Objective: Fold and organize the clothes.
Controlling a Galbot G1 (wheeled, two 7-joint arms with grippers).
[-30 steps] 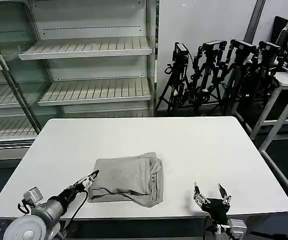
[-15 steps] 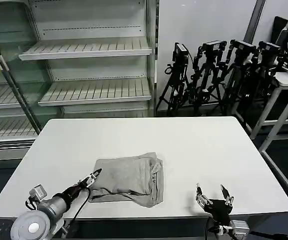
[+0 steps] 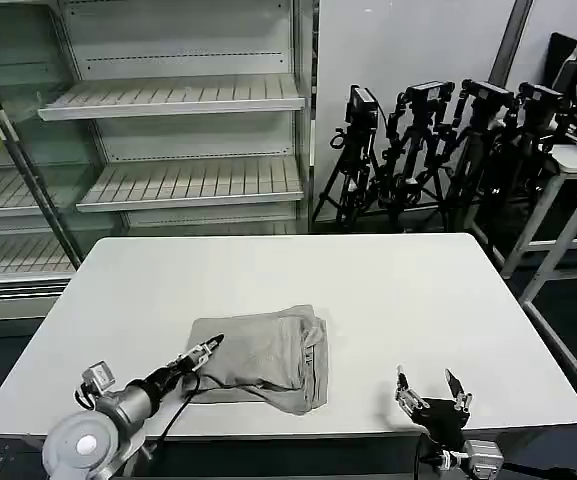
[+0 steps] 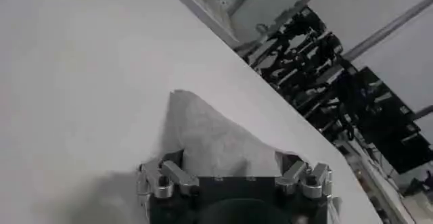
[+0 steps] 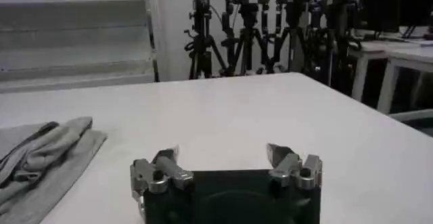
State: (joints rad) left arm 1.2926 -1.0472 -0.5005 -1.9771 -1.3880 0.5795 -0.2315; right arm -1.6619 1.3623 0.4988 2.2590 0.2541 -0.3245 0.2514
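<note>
Left claw (image 3: 211,346) sits low over the near left edge of the folded grey shirt (image 3: 263,355), fingers spread, probably to press or neaten that edge. Right claw (image 3: 432,388) waits open at the table's (image 3: 398,290) near edge, well apart from the shirt.

The folded light grey cotton shirt (image 3: 260,360) is plain grey, with no print to see on its top. The flat rectangular table (image 3: 388,300) is white. The metal shelf unit (image 3: 178,100) is off-white. The camera tripods (image 3: 438,150) are black.
</note>
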